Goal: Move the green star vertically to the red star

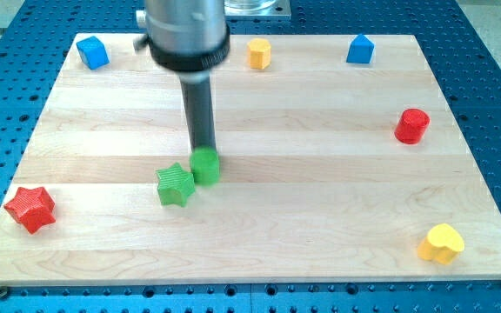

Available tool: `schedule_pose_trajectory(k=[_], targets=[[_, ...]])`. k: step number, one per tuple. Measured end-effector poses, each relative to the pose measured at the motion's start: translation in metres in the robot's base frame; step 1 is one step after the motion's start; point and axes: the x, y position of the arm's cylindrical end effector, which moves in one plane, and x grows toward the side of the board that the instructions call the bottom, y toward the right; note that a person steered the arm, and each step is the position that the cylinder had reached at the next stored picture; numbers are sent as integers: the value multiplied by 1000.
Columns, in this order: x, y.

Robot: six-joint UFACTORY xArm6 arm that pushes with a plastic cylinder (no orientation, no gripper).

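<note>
The wooden board [259, 252] filled most of the view, and my rod came down from the view's top with my tip [203, 149] touching the top edge of a green cylinder [205, 167]; the rod has no fingers to open or close. The green star [175, 184] lay just beside that cylinder on its left, while the red star [30, 209] sat well apart near the board's left edge.

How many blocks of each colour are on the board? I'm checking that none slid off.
Blue: 2, a cube and a block
Yellow: 2, a hexagon and a heart
Red: 2, a cylinder and a star
Green: 2, a star and a cylinder
Total: 8
</note>
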Motion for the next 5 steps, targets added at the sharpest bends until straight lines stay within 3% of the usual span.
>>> schedule_pose_trajectory(k=[1, 2, 3, 4, 5], targets=[[-6, 11], [50, 6], [76, 22], [66, -21], [22, -87]])
